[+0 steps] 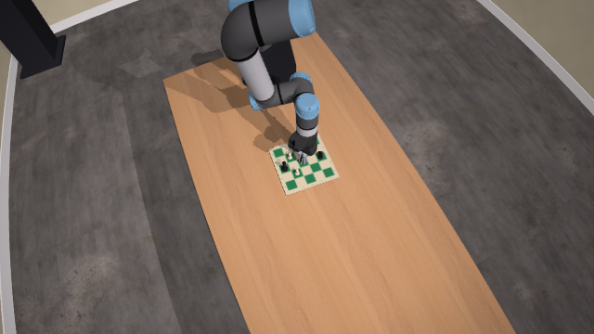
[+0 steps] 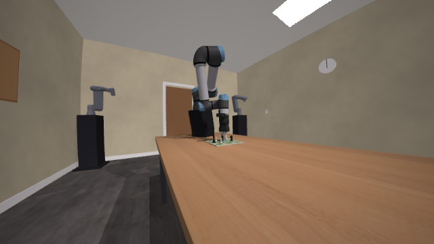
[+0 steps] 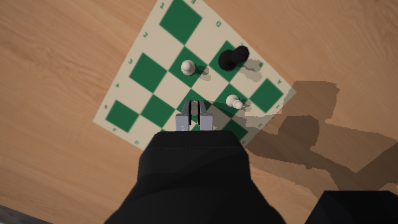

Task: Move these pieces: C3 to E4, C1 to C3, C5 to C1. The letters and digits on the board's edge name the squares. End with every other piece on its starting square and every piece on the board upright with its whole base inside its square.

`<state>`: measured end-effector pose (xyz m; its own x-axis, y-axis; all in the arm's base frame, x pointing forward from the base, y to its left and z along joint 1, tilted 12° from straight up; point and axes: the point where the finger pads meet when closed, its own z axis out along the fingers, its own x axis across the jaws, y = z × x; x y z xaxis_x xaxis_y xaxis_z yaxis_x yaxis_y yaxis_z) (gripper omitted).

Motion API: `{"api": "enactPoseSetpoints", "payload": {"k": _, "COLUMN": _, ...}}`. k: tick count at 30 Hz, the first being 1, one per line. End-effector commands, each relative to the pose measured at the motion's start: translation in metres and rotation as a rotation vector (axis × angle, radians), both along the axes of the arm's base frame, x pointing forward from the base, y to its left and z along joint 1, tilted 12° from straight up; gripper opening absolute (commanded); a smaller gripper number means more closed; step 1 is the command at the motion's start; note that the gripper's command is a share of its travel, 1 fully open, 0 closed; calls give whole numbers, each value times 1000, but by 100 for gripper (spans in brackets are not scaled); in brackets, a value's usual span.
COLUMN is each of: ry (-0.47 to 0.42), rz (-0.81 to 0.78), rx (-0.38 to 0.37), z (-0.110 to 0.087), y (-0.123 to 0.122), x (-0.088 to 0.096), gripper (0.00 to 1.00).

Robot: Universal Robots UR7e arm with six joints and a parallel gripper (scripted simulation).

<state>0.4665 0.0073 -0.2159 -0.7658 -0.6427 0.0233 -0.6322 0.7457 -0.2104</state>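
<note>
A small green and cream chessboard (image 1: 303, 168) lies on the wooden table; it also shows in the wrist view (image 3: 195, 80). My gripper (image 1: 303, 159) stands low over the board's middle and is shut on a chess piece, which the fingers mostly hide. In the wrist view a white pawn (image 3: 187, 66), a black piece (image 3: 234, 57) and another white piece (image 3: 233, 102) stand on squares beyond the fingers. In the top view a black piece (image 1: 284, 166) stands at the board's left edge, a black piece (image 1: 319, 154) near its right edge, and white pieces (image 1: 296, 173) (image 1: 290, 156) stand near the gripper.
The board sits in the far half of a long table (image 1: 325, 232). The arm's base and elbow (image 1: 264, 42) rise behind the board. In the exterior view the board (image 2: 224, 142) looks small and far, with black pedestals carrying other arms (image 2: 91, 139) by the walls.
</note>
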Motion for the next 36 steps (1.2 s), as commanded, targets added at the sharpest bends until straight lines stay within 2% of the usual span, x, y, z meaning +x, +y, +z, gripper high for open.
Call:
{"api": "enactPoseSetpoints", "payload": {"k": 1, "ry": -1, "rz": 0, "rx": 0, "z": 1, "y": 0, "x": 0, "gripper": 0}}
{"api": "enactPoseSetpoints", "payload": {"k": 14, "ry": -1, "rz": 0, "rx": 0, "z": 22, "y": 4, "x": -2, "gripper": 0}}
{"api": "enactPoseSetpoints", "payload": {"k": 28, "ry": -1, "rz": 0, "rx": 0, "z": 78, "y": 14, "x": -9, "gripper": 0}}
{"api": "enactPoseSetpoints", "payload": {"k": 36, "ry": -1, "rz": 0, "rx": 0, "z": 93, "y": 17, "x": -11, "gripper": 0}}
